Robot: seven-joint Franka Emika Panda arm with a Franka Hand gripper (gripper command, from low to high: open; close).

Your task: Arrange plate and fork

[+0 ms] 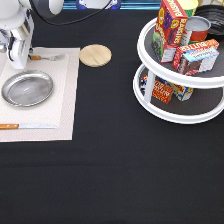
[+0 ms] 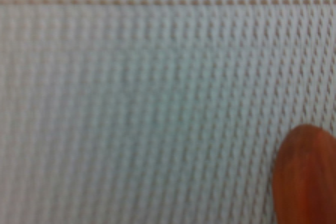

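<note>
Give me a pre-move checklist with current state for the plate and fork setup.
1. Round shiny silver metal plate on the pale woven placemat: ok.
2. Small fork with orange-brown wooden handle on the placemat, at the exterior view's top side of the plate: ok.
3. Pincer low over the fork's handle end: ok.
4. Pincer grip on the fork: ok.
5. Wooden-handled knife on the placemat, at the exterior view's bottom side of the plate: ok.
6. Round wooden coaster off the placemat: ok.
</note>
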